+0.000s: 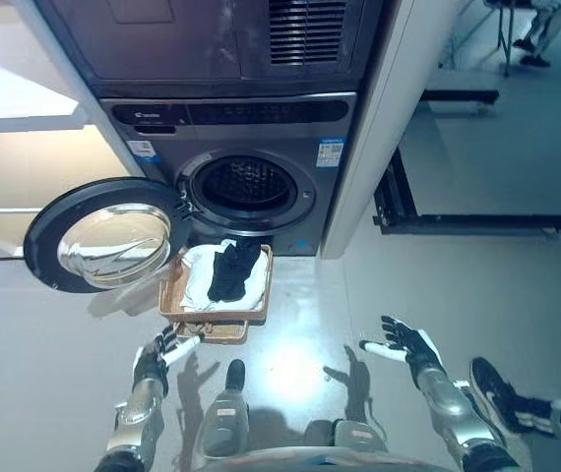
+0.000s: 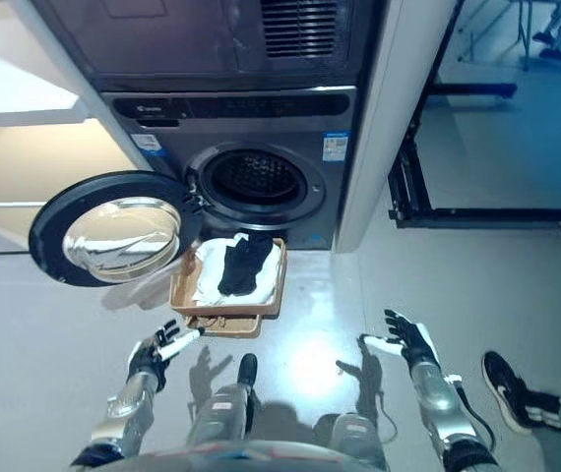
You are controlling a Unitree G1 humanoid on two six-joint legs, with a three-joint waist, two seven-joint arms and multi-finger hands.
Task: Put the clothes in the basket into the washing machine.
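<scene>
The washing machine door (image 1: 103, 234) hangs swung wide, up and to the left of the left hand (image 1: 155, 360). That hand hovers low over the floor (image 1: 44, 334) with its fingers loosely spread and relaxed, black tips pointing up and to the right; it holds nothing. Its fingertips (image 1: 188, 342) come just beside the near edge of the basket (image 1: 170, 300), though whether they touch the wicker cannot be told. The basket sits on the floor directly ahead of this hand, and in it lie the clothes: a white garment (image 1: 198, 275) with a black garment (image 1: 234, 270) draped over it. Beyond the basket, further from both hands, the washing machine (image 1: 251, 147) stands with its round drum opening (image 1: 248, 185) uncovered and dark inside. Well to the right of the basket, the right hand (image 1: 406, 346) is held above the floor, fingers splayed wide, empty and touching nothing. To the right of that hand, a person's dark shoe (image 1: 497, 391) rests on the floor.
</scene>
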